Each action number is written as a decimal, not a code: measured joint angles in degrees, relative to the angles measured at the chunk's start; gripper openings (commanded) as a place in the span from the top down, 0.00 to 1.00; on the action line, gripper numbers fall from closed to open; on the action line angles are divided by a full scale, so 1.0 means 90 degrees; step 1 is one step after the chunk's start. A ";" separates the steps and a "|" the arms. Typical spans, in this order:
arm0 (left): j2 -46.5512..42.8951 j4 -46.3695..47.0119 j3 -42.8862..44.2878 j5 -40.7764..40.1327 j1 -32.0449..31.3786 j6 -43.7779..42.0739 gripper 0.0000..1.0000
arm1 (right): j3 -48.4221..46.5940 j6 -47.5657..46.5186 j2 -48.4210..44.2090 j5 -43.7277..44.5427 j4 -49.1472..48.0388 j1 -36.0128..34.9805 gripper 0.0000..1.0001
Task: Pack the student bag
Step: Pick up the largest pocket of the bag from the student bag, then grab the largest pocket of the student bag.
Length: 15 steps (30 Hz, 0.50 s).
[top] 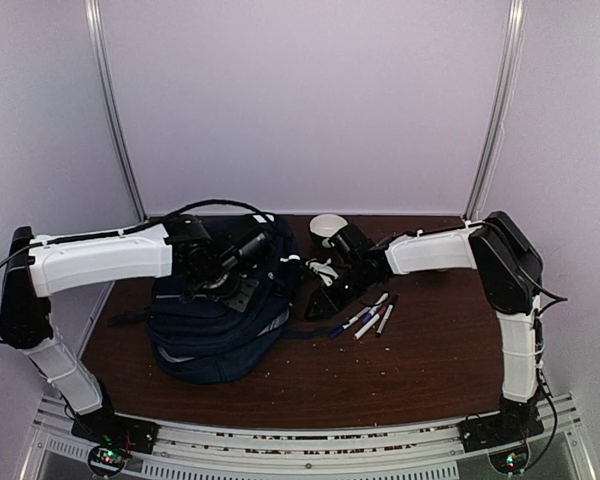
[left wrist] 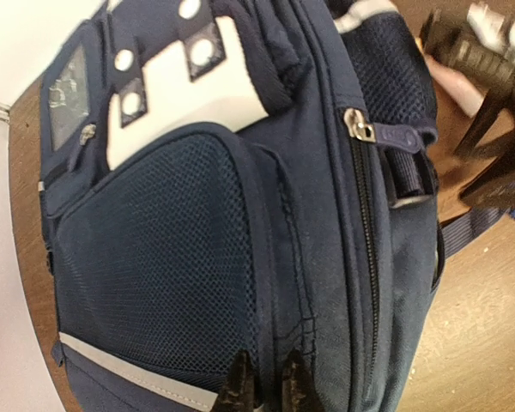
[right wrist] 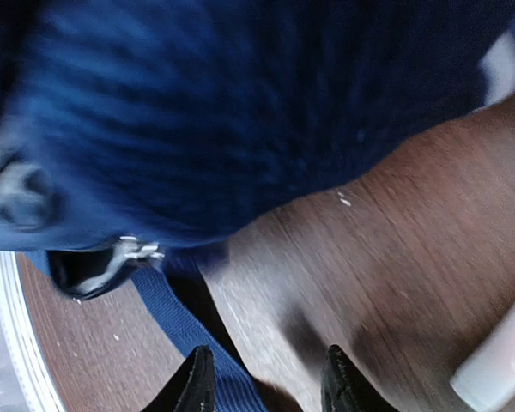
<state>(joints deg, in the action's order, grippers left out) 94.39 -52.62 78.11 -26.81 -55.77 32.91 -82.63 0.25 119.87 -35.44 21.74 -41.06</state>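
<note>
A: Where's the bag?
B: Worktop [top: 400, 370] carries the student bag [top: 215, 335], 9 o'clock of centre.
A: Jaws?
B: Left gripper [left wrist: 269, 386]: jaws nearly together, pinching bag fabric beside the mesh pocket. Right gripper [right wrist: 270, 378]: jaws partly apart, empty, over the worktop and a blue strap [right wrist: 176, 322]. Markers [top: 370, 318] at the bag's 3 o'clock.

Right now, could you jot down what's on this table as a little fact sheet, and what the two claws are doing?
Student bag: navy, lying on the table
Left gripper: nearly closed, seemingly pinching the bag's fabric
Right gripper: open, low over a blue strap
Markers: several, loose, right of the bag
White cup: near the table's back edge
</note>
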 measured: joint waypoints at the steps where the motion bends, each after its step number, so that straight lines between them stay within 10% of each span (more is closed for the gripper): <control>1: -0.0168 0.0000 0.0000 0.0034 0.0068 -0.0022 1.00 | -0.0075 0.0044 0.0109 -0.0073 -0.0022 -0.0015 0.56; 15: -0.0466 0.0002 0.0000 0.0403 0.0384 -0.0330 1.00 | -0.0432 0.0471 0.0389 -0.0835 -0.0908 -0.0087 0.56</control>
<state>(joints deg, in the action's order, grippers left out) 90.19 -52.60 78.11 -23.18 -52.31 29.93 -86.52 4.49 123.37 -42.96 13.56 -41.85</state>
